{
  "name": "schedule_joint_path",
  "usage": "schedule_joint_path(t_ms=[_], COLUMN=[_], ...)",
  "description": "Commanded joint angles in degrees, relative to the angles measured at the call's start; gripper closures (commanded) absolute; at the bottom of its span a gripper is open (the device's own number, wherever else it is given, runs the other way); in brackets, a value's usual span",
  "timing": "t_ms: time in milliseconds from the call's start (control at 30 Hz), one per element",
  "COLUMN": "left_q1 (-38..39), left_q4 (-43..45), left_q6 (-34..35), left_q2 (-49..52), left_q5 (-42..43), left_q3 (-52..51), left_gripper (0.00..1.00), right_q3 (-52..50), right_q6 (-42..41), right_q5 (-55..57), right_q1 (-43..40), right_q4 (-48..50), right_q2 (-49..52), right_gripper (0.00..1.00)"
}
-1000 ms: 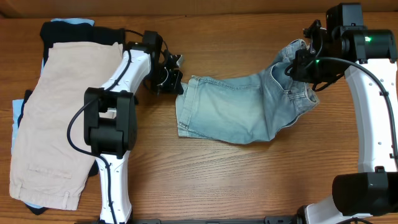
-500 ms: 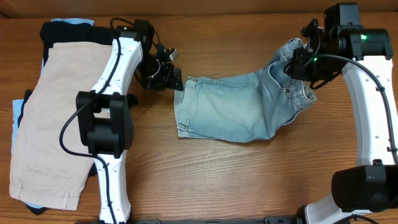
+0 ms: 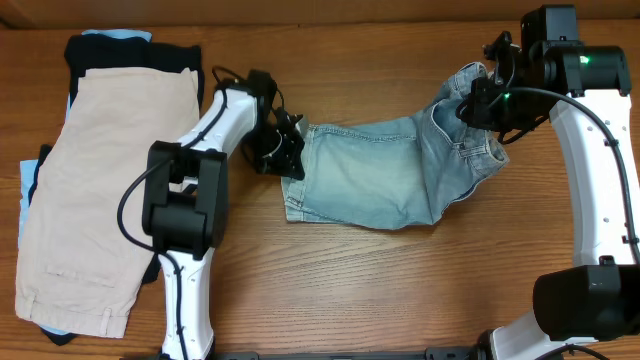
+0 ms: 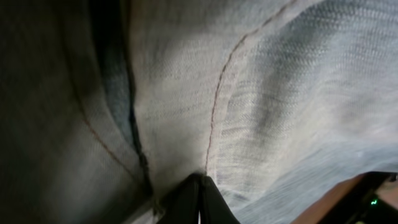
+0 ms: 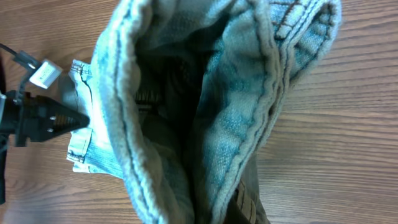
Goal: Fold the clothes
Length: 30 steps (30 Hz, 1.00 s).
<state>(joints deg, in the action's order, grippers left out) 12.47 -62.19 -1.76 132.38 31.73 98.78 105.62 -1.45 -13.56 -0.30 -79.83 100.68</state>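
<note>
Quick rundown, everything placed off the denim shorts (image 3: 375, 180), since they're the big thing mid-table (image 3: 350, 290).

The shorts lie mostly flat. One cuffed leg end points at the clothes pile, and the waist end is bunched and pulled up off the wood on the opposite side. The right gripper (image 3: 478, 105) sits right at that raised waistband. Its wrist camera is basically smothered in denim folds, so the fingers themselves are hidden, but it's clamped down with the waistband hanging from it.

The left gripper (image 3: 290, 150) is at the cuff end, touching the middle of the hem. In its wrist view the fingertips (image 4: 199, 199) are pressed tight together against faded fabric and seams. I honestly can't tell if any cloth is actually caught between them.

Well off past the cuff end sits the pile. It has beige shorts (image 3: 100, 190) on top, a black garment (image 3: 110, 50) peeking out at the far edge and a pale-blue garment (image 3: 28, 195) sticking out on the outer side. The left arm (image 3: 215, 120) stretches across the gap between pile and denim, its base (image 3: 180, 200) overlapping the beige shorts' edge, with a black cable (image 3: 125, 205) looping over them.
</note>
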Motion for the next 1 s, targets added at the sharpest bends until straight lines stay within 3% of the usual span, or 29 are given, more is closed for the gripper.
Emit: schedule_joint_path(t_ms=[0, 200, 367, 767, 967], left_q1=[0.0, 0.0, 0.0, -0.9, -0.8], left_q4=[8.4, 18.6, 26.7, 28.3, 28.4], left_q6=[11.3, 15.9, 16.8, 15.9, 16.0], left_q2=[-9.0, -17.7, -18.5, -18.5, -18.5], left_q5=[-4.0, -9.9, -8.3, -7.9, -7.9], left_q3=[-9.4, -22.4, -29.4, -30.1, -30.1], left_gripper=[0.96, 0.96, 0.96, 0.96, 0.96], right_q3=[0.3, 0.3, 0.3, 0.3, 0.3], right_q6=[0.2, 0.2, 0.0, 0.0, -2.6], right_q5=[-1.5, -1.6, -1.6, -4.4, -6.0], right_q1=[-0.1, -0.1, -0.1, 0.4, 6.9], right_q4=[0.0, 0.5, 0.5, 0.6, 2.4], right_q2=[-0.5, -0.5, -0.5, -0.4, 1.4], right_gripper=[0.96, 0.96, 0.96, 0.96, 0.96])
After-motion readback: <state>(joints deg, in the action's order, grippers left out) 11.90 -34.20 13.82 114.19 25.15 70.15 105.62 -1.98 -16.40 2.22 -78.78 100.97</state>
